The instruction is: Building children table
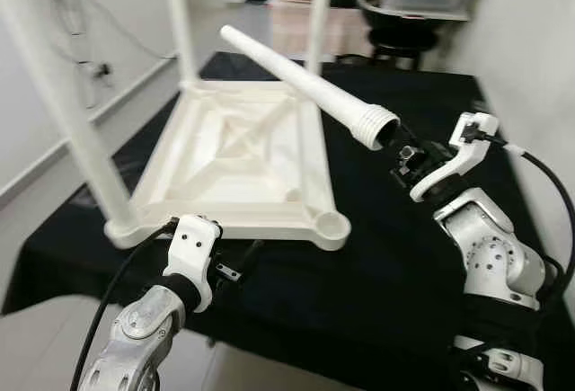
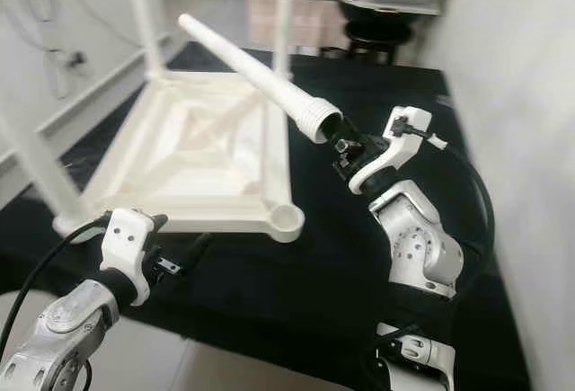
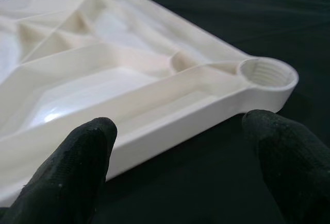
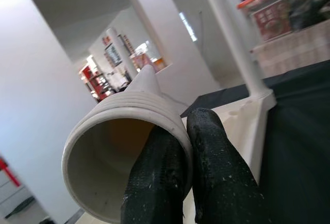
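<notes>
White plastic makes up the tabletop (image 1: 238, 162), which lies upside down on a black cloth (image 1: 386, 265) left of centre in the head views, with three legs already standing up from its corners toward the top edge. Low at the left, the left gripper (image 1: 235, 263) sits just in front of the tabletop's near rim, its fingers (image 3: 77, 167) spread wide with nothing between them, close to the empty threaded corner socket (image 1: 331, 226). Right of centre, the right gripper (image 1: 395, 142) pinches the threaded rim of the loose fourth leg (image 1: 305, 85), one finger inside, one outside, the leg slanting toward the upper left above the tabletop.
</notes>
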`<state>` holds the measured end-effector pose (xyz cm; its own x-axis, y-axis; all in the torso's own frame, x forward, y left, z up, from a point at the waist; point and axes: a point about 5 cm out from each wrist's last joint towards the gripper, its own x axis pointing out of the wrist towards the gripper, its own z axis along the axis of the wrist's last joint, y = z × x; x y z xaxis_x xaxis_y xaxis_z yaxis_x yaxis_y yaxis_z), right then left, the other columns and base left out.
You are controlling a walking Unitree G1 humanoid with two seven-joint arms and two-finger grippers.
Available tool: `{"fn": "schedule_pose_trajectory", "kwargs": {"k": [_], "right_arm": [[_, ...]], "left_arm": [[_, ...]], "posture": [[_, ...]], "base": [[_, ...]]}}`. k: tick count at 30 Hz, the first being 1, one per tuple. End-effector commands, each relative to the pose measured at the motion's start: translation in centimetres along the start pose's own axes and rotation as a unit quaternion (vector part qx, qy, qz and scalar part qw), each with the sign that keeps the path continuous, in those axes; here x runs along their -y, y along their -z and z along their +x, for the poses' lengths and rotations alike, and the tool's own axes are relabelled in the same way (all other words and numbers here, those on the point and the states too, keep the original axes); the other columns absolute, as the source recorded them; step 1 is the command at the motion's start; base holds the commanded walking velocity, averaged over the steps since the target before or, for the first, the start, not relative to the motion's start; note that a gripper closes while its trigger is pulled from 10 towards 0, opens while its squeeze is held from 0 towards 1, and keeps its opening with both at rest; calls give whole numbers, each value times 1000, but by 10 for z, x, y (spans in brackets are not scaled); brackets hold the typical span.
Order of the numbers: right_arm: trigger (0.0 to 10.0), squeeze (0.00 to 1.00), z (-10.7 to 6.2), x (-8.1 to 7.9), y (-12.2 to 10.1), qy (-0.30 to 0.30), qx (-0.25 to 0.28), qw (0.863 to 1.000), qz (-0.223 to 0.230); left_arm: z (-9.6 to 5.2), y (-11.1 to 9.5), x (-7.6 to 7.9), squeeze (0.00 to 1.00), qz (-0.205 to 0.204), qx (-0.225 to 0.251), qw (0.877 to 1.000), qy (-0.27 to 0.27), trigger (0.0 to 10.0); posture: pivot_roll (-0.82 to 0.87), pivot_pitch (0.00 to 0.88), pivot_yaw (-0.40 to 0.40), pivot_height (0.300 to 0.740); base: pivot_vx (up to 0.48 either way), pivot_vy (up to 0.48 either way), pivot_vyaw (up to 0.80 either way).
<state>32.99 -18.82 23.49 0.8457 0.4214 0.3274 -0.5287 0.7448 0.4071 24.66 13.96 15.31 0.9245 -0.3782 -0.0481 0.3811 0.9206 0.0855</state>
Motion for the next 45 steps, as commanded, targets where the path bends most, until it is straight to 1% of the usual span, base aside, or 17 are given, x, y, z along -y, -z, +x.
{"fn": "schedule_pose_trajectory", "kwargs": {"k": [1,8,9,11,15,24,38,45], "right_arm": [[10000,0,0,-5,1,-15,5,1000,7],[10000,0,-2,-7,7,-16,3,1000,20],[10000,0,-2,-8,9,-17,4,999,28],[10000,0,-2,-8,9,-17,4,999,28],[10000,0,-1,-9,12,-17,7,999,39],[10000,0,1,-15,22,-23,0,998,52],[10000,0,3,-20,27,-30,-7,998,52],[10000,0,3,-22,29,-36,-9,998,54]], "left_arm": [[0,1,0,0,-8,-4,1000,3,10000],[2,-5,1,0,-26,11,1000,9,10000],[3,-10,2,0,-43,24,999,16,10000],[3,-10,2,0,-43,24,999,16,10000],[3,-18,3,0,-64,43,997,25,10000],[4,-21,1,0,-66,46,997,22,10000],[5,-20,0,0,-65,41,997,15,10000],[5,-20,-2,0,-64,41,997,10,10000]], "posture": [[-25,28,-28,740],[-26,30,-27,740],[-26,30,-26,740],[-26,30,-26,740],[-25,29,-25,740],[-20,31,-25,740],[-20,29,-27,740],[-21,28,-27,740]], "base": [[0,0,-800],[0,0,-800],[0,0,-800],[0,0,-800],[0,0,-800],[0,0,-800],[0,0,-800],[0,0,-62]]}}
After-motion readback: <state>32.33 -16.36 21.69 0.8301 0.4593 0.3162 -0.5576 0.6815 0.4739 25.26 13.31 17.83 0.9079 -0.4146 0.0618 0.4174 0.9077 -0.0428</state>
